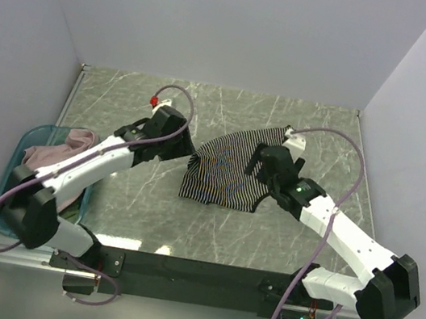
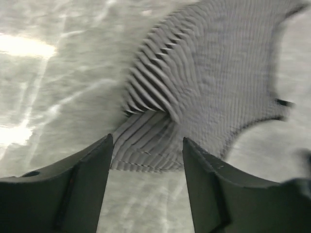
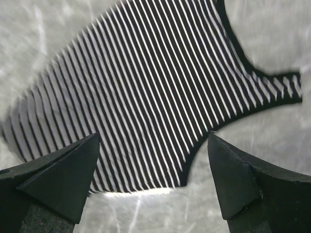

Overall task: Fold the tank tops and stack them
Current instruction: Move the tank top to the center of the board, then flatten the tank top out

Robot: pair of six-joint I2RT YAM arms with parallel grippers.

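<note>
striped tank top (image 1: 222, 179) lies rumpled in the middle of the table (image 1: 146, 214). left gripper (image 2: 147, 141) and right gripper (image 3: 153, 138) gape over it, gripping nothing. folding seems under way; next, pinch an edge, fold over.

Soft, finely striped cloth on the tank top (image 3: 146, 87), matt and rippled; glossy, smooth marbled finish on the table (image 1: 284, 122), catching glare; translucent teal plastic for the tub (image 1: 36, 130).

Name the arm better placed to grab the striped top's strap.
Right, probably: the right claw hovers open over the striped top beside the strap; the left claw sits at the opposite, bunched edge.
</note>
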